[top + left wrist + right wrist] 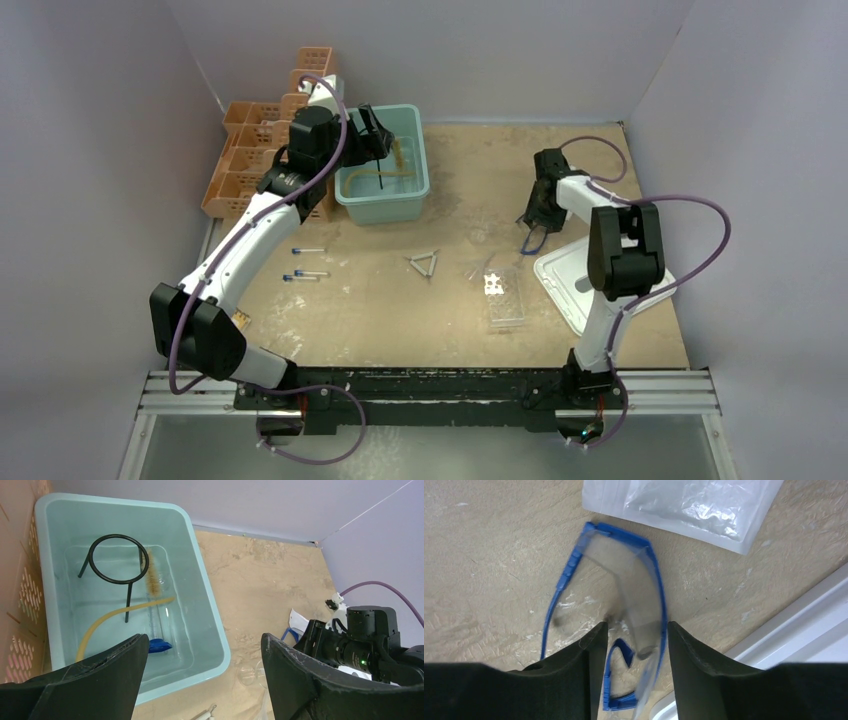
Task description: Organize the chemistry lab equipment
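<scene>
Left gripper [203, 639] hangs over the teal bin [210, 610] with jaws spread wide and nothing between them. The bin holds the black wire ring with stem [120, 560], the amber hose [115, 617], a bristle brush [152, 575] and one blue-capped tube [160, 627]. Right gripper [635, 627] has its jaws closing on the lens of the blue-framed goggles [639, 580], which lie on the table beside the white tray [570, 280]. The goggles are blurred while the table is sharp. Loose on the table: more blue-capped tubes [308, 262], the wire triangle [425, 263] and the clear tube rack [503, 297]. Risks: the grip will be on smooth curved plastic, so a quick carry could let the goggles pivot or slip out. A temple arm could catch the tray edge or the rack. If the left jaws drop into the bin, they could snag the ring or hose.
</scene>
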